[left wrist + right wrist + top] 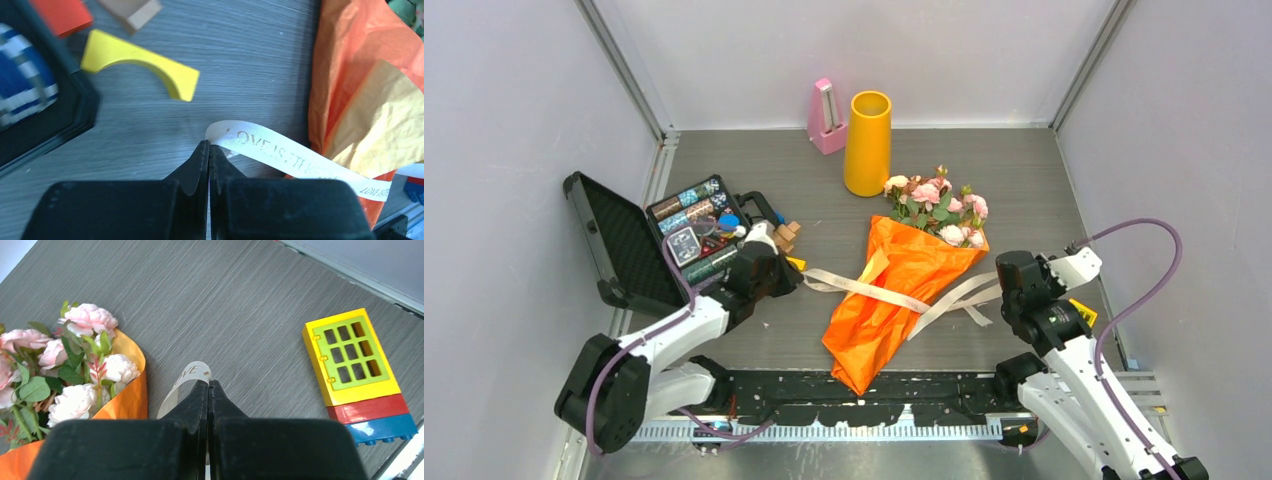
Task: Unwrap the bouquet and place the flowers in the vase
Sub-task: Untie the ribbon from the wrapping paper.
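Orange crinkled paper (864, 340), soft and light, around the bouquet (921, 255) lying mid-table near the vase (868, 140). Closed tight, left gripper (208, 146) and right gripper (208, 385), each pinching one slippery ribbon (844, 283) end. Best tugged outward gently, sparing the flowers (939, 205).

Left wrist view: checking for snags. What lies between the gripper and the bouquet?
Only the ribbon over bare table, from left gripper to bouquet, seen in the left wrist view.
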Controlling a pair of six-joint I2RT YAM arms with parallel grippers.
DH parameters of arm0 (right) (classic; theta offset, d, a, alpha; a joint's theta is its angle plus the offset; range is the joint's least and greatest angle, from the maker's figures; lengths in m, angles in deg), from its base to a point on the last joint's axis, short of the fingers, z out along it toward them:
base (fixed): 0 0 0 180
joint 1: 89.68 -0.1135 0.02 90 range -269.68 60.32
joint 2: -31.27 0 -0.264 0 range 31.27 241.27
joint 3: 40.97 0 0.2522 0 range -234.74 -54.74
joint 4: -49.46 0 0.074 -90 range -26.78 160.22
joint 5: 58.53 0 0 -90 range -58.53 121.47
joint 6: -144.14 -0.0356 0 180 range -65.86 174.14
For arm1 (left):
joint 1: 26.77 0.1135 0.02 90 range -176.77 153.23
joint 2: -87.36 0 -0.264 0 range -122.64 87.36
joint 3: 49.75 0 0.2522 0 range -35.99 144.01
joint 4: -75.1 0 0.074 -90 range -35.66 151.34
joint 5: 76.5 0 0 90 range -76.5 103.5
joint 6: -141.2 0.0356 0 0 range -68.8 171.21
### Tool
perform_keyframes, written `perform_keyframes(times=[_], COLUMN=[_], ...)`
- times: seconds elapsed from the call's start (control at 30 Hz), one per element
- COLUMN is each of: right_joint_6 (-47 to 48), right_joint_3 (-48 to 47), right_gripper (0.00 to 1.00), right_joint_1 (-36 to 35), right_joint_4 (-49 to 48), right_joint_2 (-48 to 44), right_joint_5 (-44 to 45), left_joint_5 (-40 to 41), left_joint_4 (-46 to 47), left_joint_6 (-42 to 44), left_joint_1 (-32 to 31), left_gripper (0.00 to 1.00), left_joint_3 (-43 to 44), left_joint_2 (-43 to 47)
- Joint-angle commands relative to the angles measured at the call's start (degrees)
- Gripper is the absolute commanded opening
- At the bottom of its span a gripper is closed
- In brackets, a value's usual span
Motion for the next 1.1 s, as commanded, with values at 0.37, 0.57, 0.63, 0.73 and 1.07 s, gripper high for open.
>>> perform_keyframes(times=[0.37,0.57,0.63,0.73,1.07], right_joint_6=[-0.93,7.75,9.58,12.92,14.20], right_joint_3=[0.23,-3.15,-4.83,-6.63,-5.38], right_gripper=[0.43,0.88,0.89,0.89,0.89], right_joint_1=[0.37,0.37,0.37,0.37,0.37], right_joint_4=[2.49,-0.01,-0.17,-1.81,-5.98], right_joint_2=[-9.74,-10.21,-9.18,-6.41,2.56], right_joint_5=[6.19,-2.55,-6.56,-14.33,-37.61], left_joint_5=[5.69,-1.27,-7.83,-10.94,-4.36], left_joint_4=[-14.38,-15.26,-13.72,-10.56,-1.08], left_joint_6=[2.57,7.49,8.60,9.91,25.86], left_joint_1=[3.85,3.70,3.00,-1.11,-29.47], left_gripper=[0.47,0.71,0.73,0.75,0.78], left_joint_3=[0.74,6.12,7.21,8.23,15.87], left_joint_2=[18.36,18.62,16.05,12.17,-0.58])
